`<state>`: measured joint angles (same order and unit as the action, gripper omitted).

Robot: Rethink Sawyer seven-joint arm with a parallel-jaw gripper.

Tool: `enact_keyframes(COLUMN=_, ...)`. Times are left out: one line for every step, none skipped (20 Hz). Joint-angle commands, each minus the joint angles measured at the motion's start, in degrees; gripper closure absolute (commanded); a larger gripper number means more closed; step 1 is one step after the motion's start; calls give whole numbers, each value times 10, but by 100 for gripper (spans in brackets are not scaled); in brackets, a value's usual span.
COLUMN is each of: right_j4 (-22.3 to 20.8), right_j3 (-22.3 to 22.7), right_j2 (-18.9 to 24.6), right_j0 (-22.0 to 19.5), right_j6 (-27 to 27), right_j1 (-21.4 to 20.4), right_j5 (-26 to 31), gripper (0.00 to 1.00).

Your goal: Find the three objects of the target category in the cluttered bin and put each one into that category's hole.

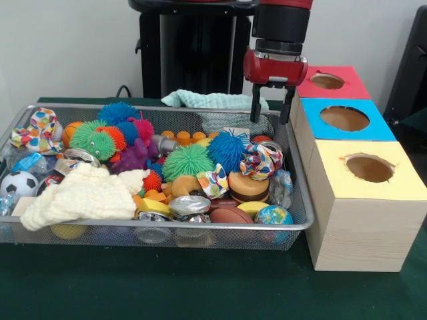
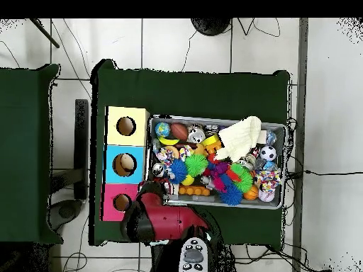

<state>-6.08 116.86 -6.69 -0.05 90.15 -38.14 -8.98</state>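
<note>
A wire mesh bin is packed with mixed toys: a green spiky ball, a blue spiky ball, patterned bow ties, a crushed can and a small soccer ball. To its right stands a wooden box with a red hole, a blue hole and a yellow hole. My gripper hangs open and empty over the bin's back right corner, close beside the red and blue sections. In the overhead view the red arm hides it.
A cream knitted cloth covers the bin's front left. A teal cloth lies at the bin's back edge under the gripper. A globe ball and a brown football sit front right. Green table cover surrounds the bin.
</note>
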Motion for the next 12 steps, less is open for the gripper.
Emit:
enact_keyframes(right_j4=7, right_j3=-24, right_j2=32, right_j0=9, right_j6=96, right_j1=3, right_j5=12, gripper=0)
enact_keyframes(right_j4=10, right_j3=-29, right_j2=30, right_j0=10, right_j6=94, right_j1=8, right_j5=17, gripper=0)
enact_keyframes(right_j4=13, right_j3=-34, right_j2=28, right_j0=11, right_j6=91, right_j1=13, right_j5=23, gripper=0)
enact_keyframes(right_j4=9, right_j3=-39, right_j2=36, right_j0=3, right_j6=89, right_j1=21, right_j5=19, gripper=0)
enact_keyframes(right_j4=7, right_j3=-45, right_j2=36, right_j0=1, right_j6=87, right_j1=29, right_j5=17, gripper=0)
enact_keyframes(right_j4=9, right_j3=-50, right_j2=34, right_j0=3, right_j6=86, right_j1=37, right_j5=15, gripper=0)
enact_keyframes(right_j4=9, right_j3=-53, right_j2=32, right_j0=4, right_j6=86, right_j1=44, right_j5=9, gripper=0)
enact_keyframes(right_j4=9, right_j3=-58, right_j2=31, right_j0=2, right_j6=86, right_j1=54, right_j5=7, gripper=0)
enact_keyframes(right_j4=11, right_j3=-60, right_j2=29, right_j0=3, right_j6=87, right_j1=63, right_j5=4, gripper=0)
enact_keyframes(right_j4=10, right_j3=-61, right_j2=28, right_j0=4, right_j6=87, right_j1=67, right_j5=-1, gripper=0)
enact_keyframes(right_j4=10, right_j3=-64, right_j2=26, right_j0=6, right_j6=88, right_j1=73, right_j5=-5, gripper=0)
enact_keyframes(right_j4=10, right_j3=-67, right_j2=26, right_j0=6, right_j6=87, right_j1=82, right_j5=-7, gripper=0)
